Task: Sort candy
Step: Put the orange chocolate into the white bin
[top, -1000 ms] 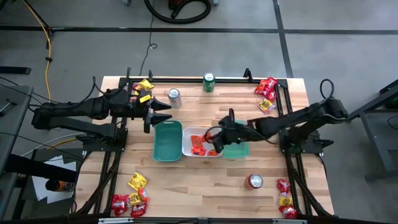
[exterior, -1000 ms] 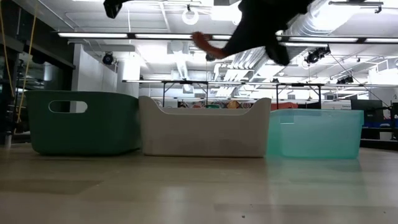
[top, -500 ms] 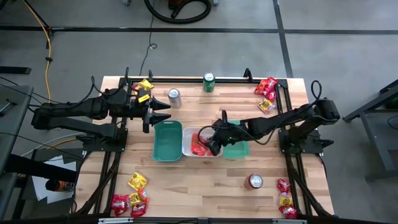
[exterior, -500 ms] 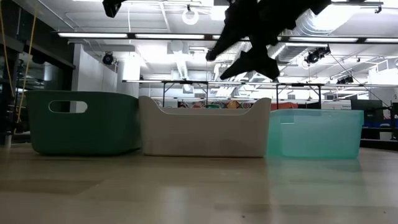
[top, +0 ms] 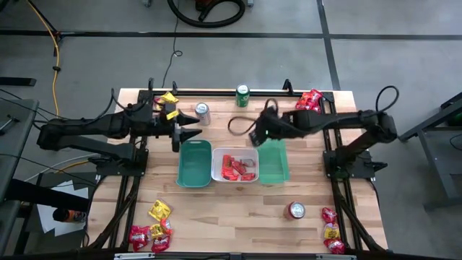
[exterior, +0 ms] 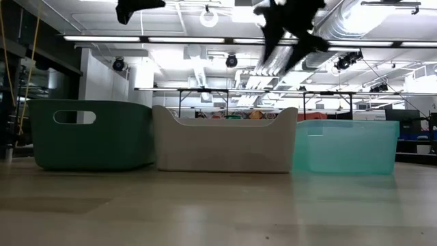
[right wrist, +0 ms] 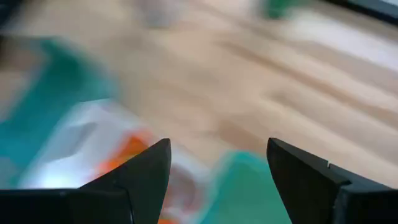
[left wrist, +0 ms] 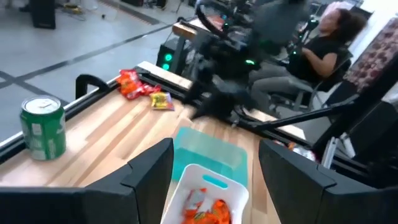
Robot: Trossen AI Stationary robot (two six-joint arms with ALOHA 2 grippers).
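Table (top: 231,206): pale wood planks with a black frame, carrying three bins in a row at its middle, three cans and scattered candy.
Left arm: reaches in over the far-left part of the table; the left gripper (top: 189,133) hangs just behind the dark green bin (top: 194,164), fingers spread wide and nothing between them (its wrist view shows an empty gap).
Right arm: stretches across from the right edge; the right gripper (top: 258,134) hovers above the table just behind the teal bin (top: 273,162), fingers wide apart and holding nothing.
White bin (top: 235,180): sits between the two coloured bins, just ahead of and to the left of the right gripper, touching both neighbours.
Candy in the white bin (top: 237,167): a heap of red and orange packets, below and just in front of the right gripper, not touching it.
Cans: a green can (top: 242,95) behind the right gripper, a silver can (top: 203,113) just beside the left gripper, a red can (top: 296,210) well in front of the right gripper.
Loose candy: red and yellow packets (top: 310,107) at the far-right corner, yellow packets (top: 168,101) near the left gripper, more (top: 154,227) at the near-left corner and (top: 331,230) at the near-right corner, well apart from both grippers.
Person (left wrist: 323,46): seated beyond the table, seen in the left wrist view.
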